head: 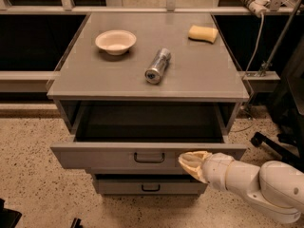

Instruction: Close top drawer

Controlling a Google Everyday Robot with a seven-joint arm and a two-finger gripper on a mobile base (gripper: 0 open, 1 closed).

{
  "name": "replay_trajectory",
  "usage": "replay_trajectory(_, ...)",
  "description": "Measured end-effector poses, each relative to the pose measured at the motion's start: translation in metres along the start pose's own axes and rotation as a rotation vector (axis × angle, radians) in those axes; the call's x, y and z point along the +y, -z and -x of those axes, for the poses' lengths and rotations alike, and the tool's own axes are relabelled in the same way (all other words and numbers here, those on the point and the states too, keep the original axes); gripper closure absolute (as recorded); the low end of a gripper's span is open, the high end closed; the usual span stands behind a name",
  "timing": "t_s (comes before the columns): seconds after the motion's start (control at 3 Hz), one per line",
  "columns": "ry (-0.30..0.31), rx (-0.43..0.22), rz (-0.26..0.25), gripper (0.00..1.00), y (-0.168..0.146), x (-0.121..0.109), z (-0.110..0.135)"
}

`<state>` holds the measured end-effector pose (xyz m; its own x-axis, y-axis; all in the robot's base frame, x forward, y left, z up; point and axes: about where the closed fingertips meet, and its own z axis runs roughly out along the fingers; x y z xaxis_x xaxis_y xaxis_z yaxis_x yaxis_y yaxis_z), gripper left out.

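The top drawer (95, 155) of the grey cabinet is pulled out, its dark inside showing empty. It has a small black loop handle (149, 157) at the front's centre. My gripper (191, 162), with cream-coloured fingers, comes in from the lower right on a white arm. It rests against the drawer front, just right of the handle. A narrower lower drawer front (123, 186) shows below.
On the cabinet top (95, 75) stand a cream bowl (115, 41), a silver can (157, 66) lying on its side and a yellow sponge (203, 33). Black chair legs (275, 144) and a cable stand at the right. The floor is speckled.
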<state>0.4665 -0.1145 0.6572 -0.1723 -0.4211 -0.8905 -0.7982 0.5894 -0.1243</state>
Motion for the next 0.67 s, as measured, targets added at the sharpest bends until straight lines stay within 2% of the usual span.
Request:
replay_trajectory(0.33, 0.062, 0.005, -0.059, 1.0, -0.014, -0.018, -0.003)
replay_trajectory(0.67, 0.142, -0.044, -0.155, 1.0, -0.025, -0.051, 0.017)
